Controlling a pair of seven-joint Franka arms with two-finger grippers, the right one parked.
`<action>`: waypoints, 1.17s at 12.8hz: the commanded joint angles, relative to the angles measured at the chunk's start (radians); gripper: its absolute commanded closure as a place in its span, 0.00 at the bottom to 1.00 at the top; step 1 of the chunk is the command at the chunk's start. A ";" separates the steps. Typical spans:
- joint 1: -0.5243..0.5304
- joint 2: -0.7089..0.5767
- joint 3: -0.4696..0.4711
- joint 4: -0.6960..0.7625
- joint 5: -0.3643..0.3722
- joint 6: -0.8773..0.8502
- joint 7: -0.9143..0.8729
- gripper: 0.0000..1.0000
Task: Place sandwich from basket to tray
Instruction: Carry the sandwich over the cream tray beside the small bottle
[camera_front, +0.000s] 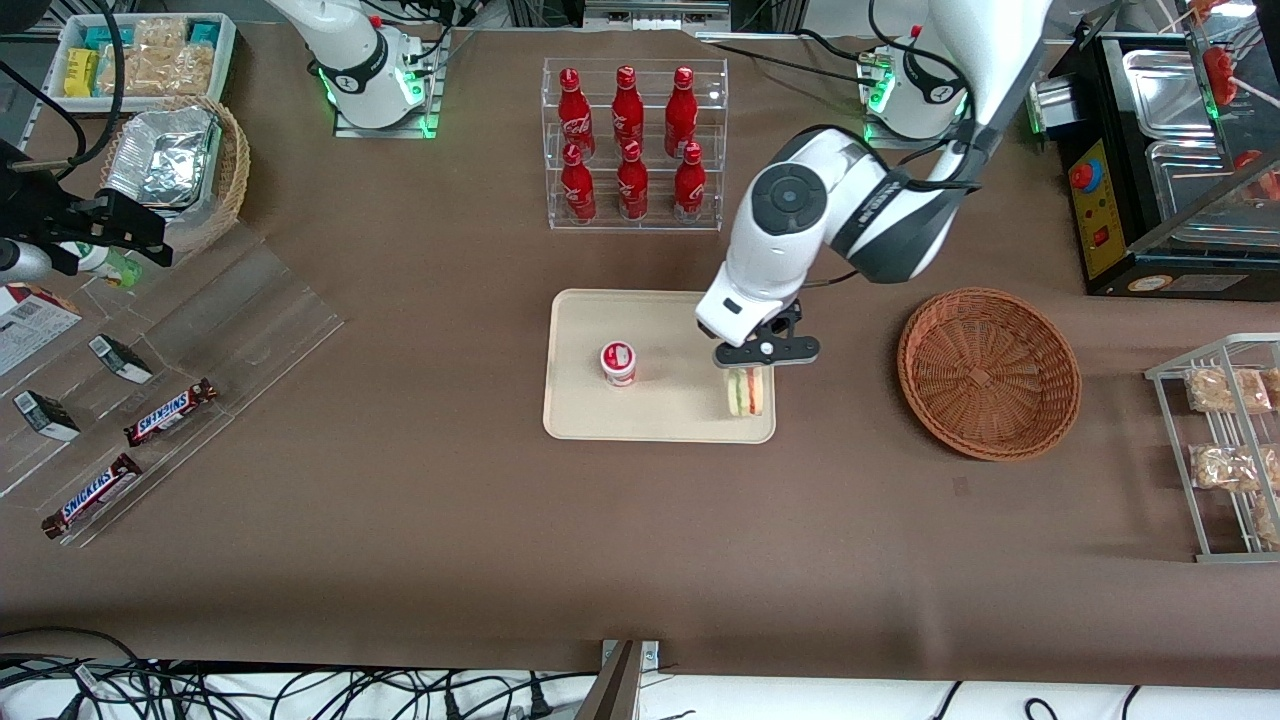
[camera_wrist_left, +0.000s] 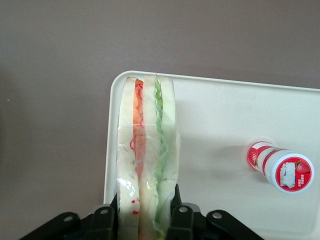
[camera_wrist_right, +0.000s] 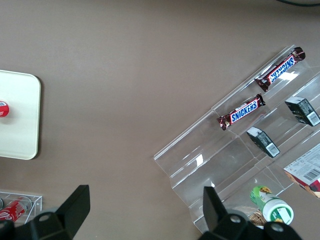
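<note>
**Sandwich held over tray corner**

Front view: the hand (camera_front: 752, 366) grips the sandwich (camera_front: 745, 392) at the tray's (camera_front: 660, 425) edge nearest the basket (camera_front: 988, 371).

Left wrist view: fingers (camera_wrist_left: 181, 216) clamp the sandwich (camera_wrist_left: 146, 155) upright over the tray (camera_wrist_left: 215, 125); a small pot (camera_wrist_left: 281, 167) stands nearby.

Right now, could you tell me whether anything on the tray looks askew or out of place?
Nothing looks spilled or damaged. The sandwich stands on edge at the tray's rim nearest the basket, gripped by the gripper. The small red-and-white cup stands upright on the tray, apart from the sandwich.
</note>
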 joint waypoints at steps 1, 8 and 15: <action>-0.031 0.051 0.001 0.027 0.061 0.046 -0.076 0.63; -0.071 0.143 0.002 0.024 0.231 0.087 -0.208 0.63; -0.070 0.146 0.005 -0.013 0.233 0.082 -0.193 0.64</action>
